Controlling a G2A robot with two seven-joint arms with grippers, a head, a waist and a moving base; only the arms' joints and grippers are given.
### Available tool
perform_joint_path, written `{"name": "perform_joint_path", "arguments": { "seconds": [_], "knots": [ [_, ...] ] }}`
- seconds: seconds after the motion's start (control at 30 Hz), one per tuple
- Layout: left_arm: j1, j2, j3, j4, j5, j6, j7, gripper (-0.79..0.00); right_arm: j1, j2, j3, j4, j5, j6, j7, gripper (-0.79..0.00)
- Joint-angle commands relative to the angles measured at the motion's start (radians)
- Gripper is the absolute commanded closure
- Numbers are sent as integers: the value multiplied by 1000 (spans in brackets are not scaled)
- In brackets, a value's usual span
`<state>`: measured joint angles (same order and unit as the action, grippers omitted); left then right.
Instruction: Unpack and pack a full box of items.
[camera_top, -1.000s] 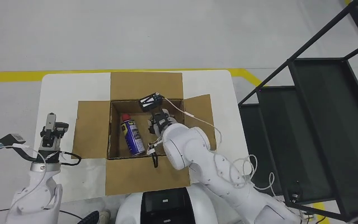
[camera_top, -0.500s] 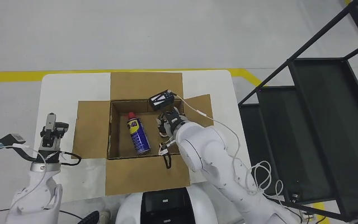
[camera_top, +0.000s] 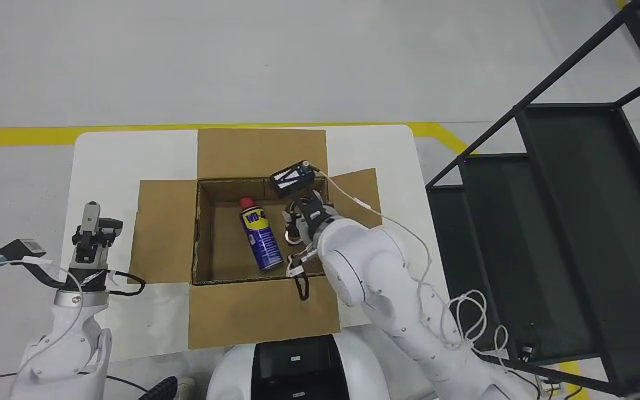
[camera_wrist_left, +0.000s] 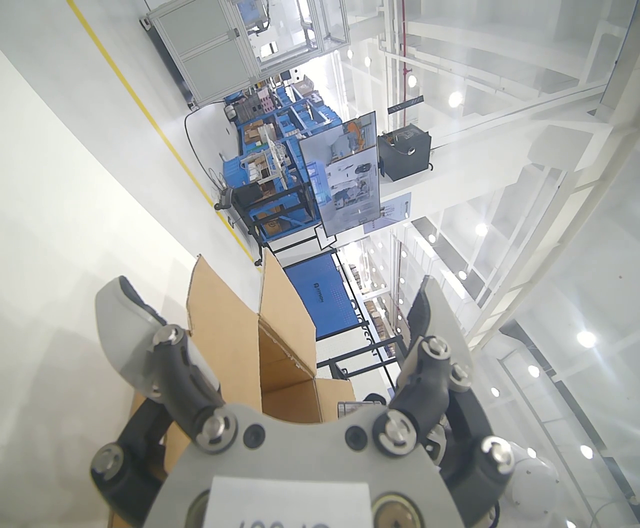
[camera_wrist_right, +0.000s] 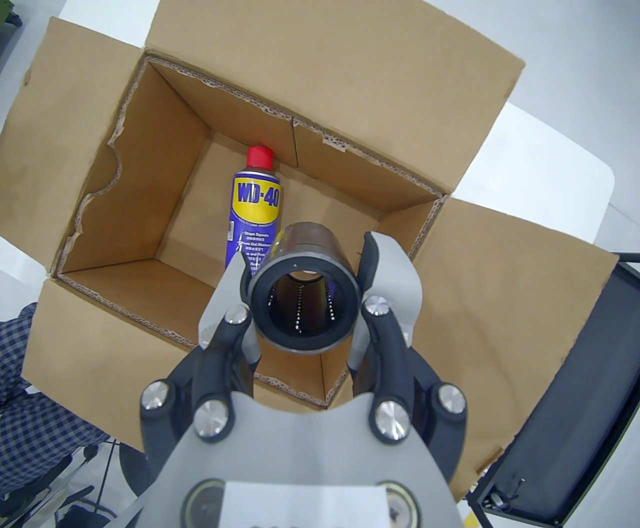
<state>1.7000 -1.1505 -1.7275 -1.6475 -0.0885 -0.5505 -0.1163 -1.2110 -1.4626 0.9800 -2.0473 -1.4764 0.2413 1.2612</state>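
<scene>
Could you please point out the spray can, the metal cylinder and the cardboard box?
spray can (camera_wrist_right: 256, 210): right wrist view, on its yellow label.
metal cylinder (camera_wrist_right: 310, 240): right wrist view, on its upper side.
cardboard box (camera_wrist_right: 160, 175): right wrist view, on an inner wall.

Matt corrugated cardboard box (camera_wrist_right: 350, 75), glossy spray can (camera_wrist_right: 256, 200), dull metal sleeve (camera_wrist_right: 310, 245)

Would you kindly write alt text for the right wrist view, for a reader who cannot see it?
The right gripper is shut on a dark, hollow metal cylinder, held over an open cardboard box. A blue and yellow spray can with a red cap lies on the box floor, and the box stands on a white table.
</scene>
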Motion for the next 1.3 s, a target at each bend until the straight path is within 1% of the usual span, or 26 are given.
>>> {"name": "perform_joint_path", "arguments": {
  "seconds": [0.0, 0.17, 0.3, 0.5, 0.57, 0.7, 0.83, 0.97, 1.13, 1.27],
  "knots": [
    [0, 0, 0, 0, 0, 0, 0, -785, -18, 6, 48, -42, -6, -12, 21, 0],
    [0, 0, 0, 0, 0, 0, 0, -785, -87, 23, 189, -166, -17, -53, 68, 0],
    [0, 0, 0, 0, 0, 0, 0, -785, -149, 34, 319, -241, 26, -73, 74, 0],
    [0, 0, 0, 0, 0, 0, 0, -785, -205, 46, 515, -265, 124, -101, 58, 0],
    [0, 0, 0, 0, 0, 0, 0, -785, -212, 49, 563, -261, 155, -108, 55, 0],
    [0, 0, 0, 0, 0, 0, 0, -785, -212, 57, 666, -223, 200, -123, 48, 0],
    [0, 0, 0, 0, 0, 0, 0, -785, -198, 63, 720, -151, 212, -133, 43, 0],
    [0, 0, 0, 0, 0, 0, 0, -785, -174, 69, 740, -45, 228, -140, 30, 0],
    [0, 0, 0, 0, 0, 0, 0, -785, -129, 73, 737, 117, 288, -143, 28, 0],
    [0, 0, 0, 0, 0, 0, 0, -785, -102, 77, 732, 210, 317, -161, 18, 0]
  ]
}}
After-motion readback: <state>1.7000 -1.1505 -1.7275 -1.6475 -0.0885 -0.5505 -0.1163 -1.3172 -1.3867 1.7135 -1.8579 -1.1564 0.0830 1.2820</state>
